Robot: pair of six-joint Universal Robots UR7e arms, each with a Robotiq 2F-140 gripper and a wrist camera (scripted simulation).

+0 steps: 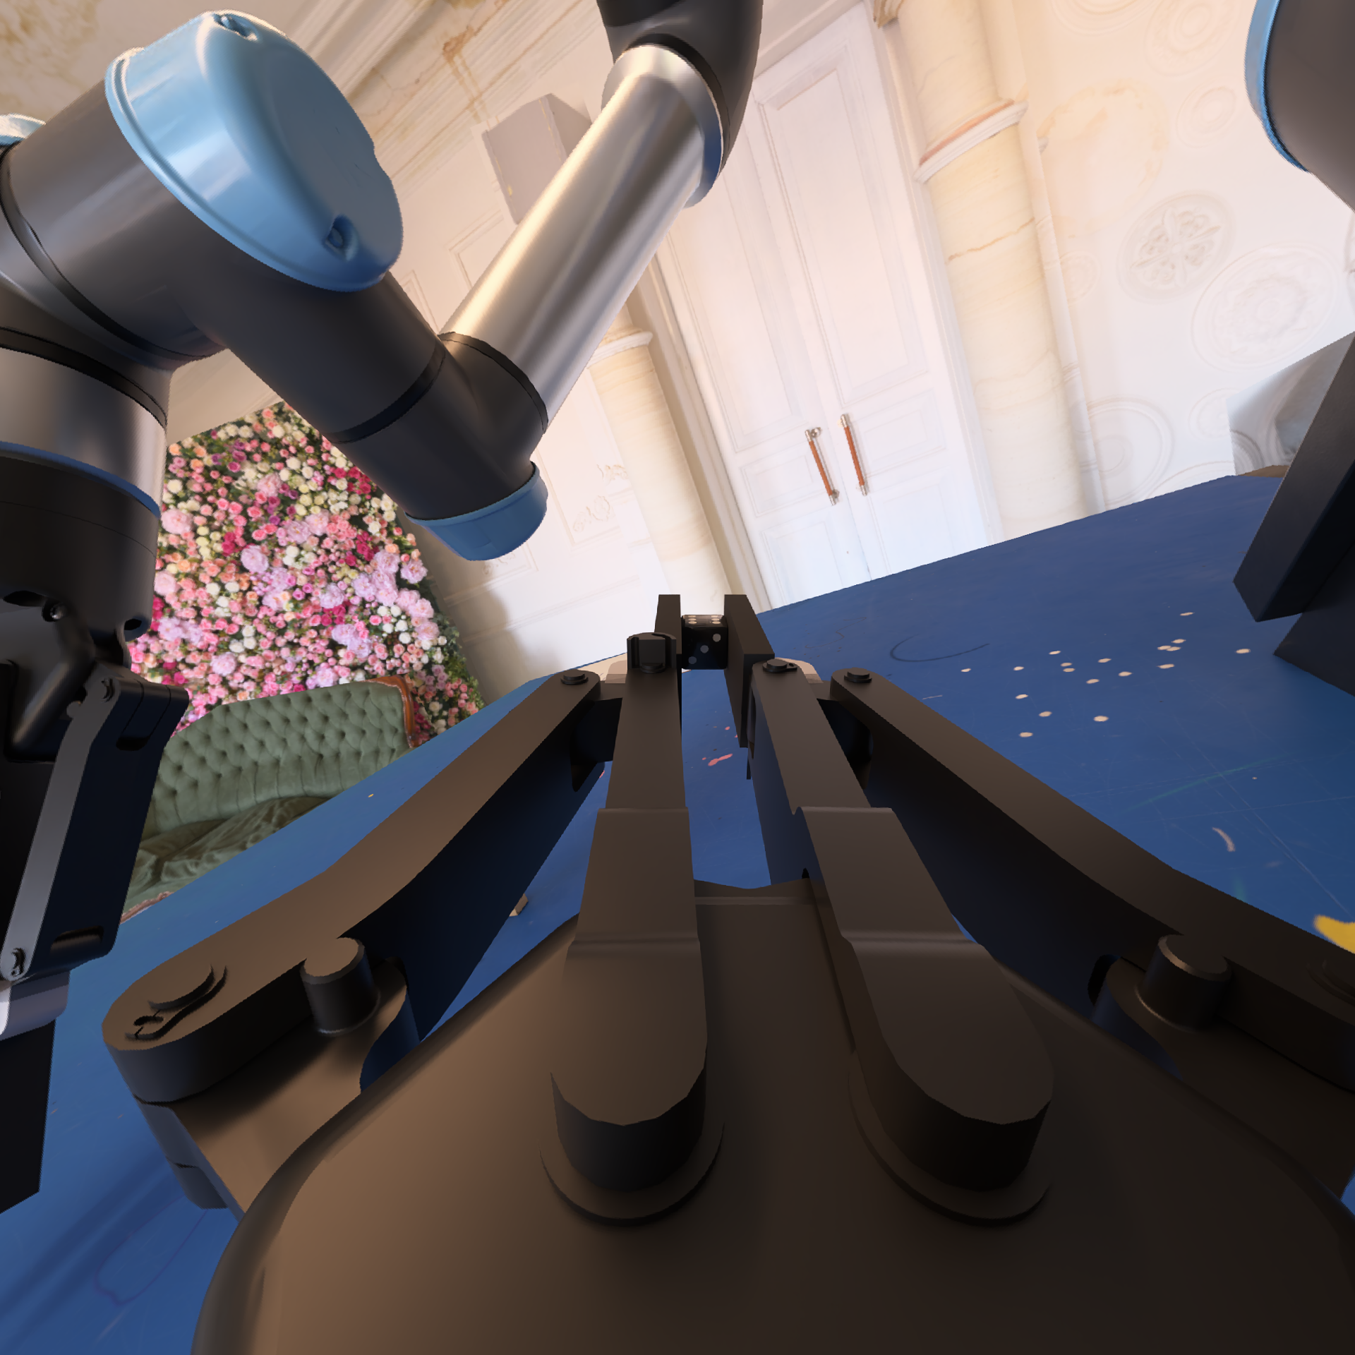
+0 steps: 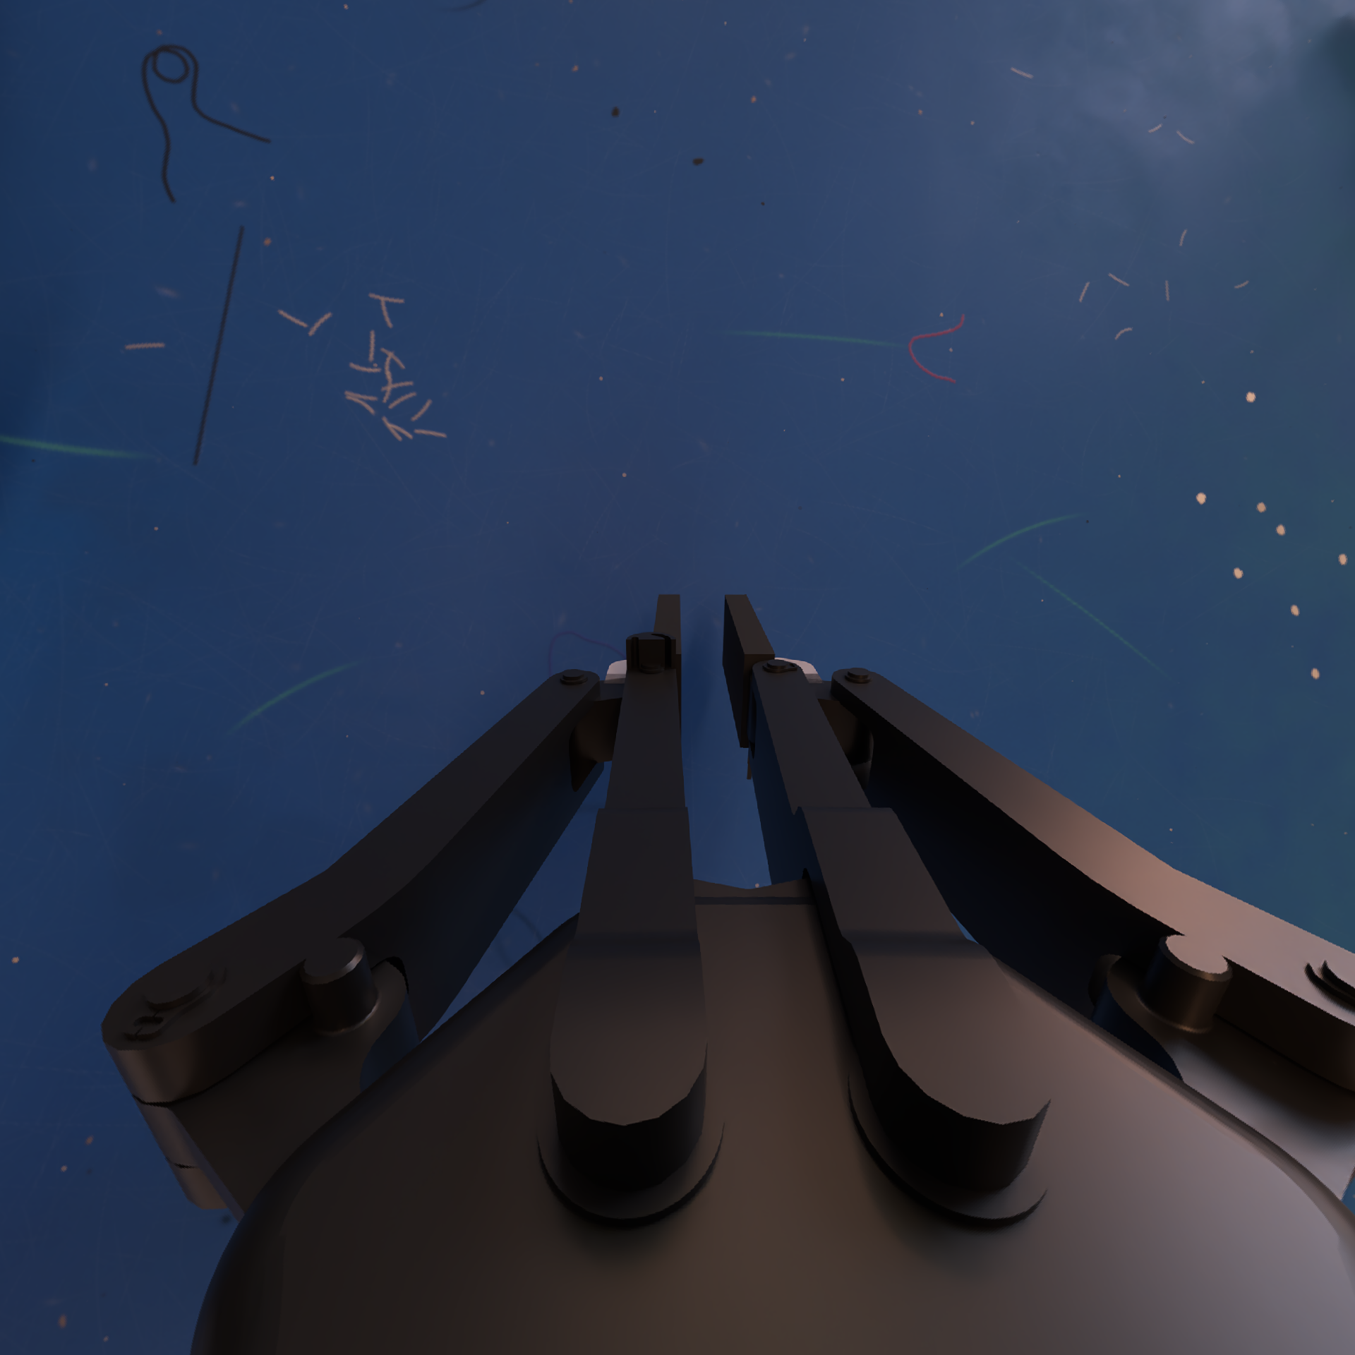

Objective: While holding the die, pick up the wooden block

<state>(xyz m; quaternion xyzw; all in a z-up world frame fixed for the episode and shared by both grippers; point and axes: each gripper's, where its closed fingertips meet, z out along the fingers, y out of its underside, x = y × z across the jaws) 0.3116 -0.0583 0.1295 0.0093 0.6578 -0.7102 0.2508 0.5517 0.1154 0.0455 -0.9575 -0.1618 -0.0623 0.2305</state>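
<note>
In the left wrist view my left gripper (image 1: 702,623) is shut on a small black die (image 1: 704,642) with white pips. It holds the die between its fingertips above the blue mat (image 1: 1026,770). In the right wrist view my right gripper (image 2: 702,623) points straight down at the blue mat (image 2: 660,366). Its jaws stand almost together with a narrow gap and nothing between them. The right arm (image 1: 557,242) and its gripper (image 1: 66,806) also show at the left of the left wrist view. No wooden block shows in either view.
A dark pedestal (image 1: 1305,528) stands on the mat at the right of the left wrist view. A bit of something yellow (image 1: 1336,931) shows at the right edge. Beyond the mat's far edge are a green sofa (image 1: 293,740), a flower wall and white doors.
</note>
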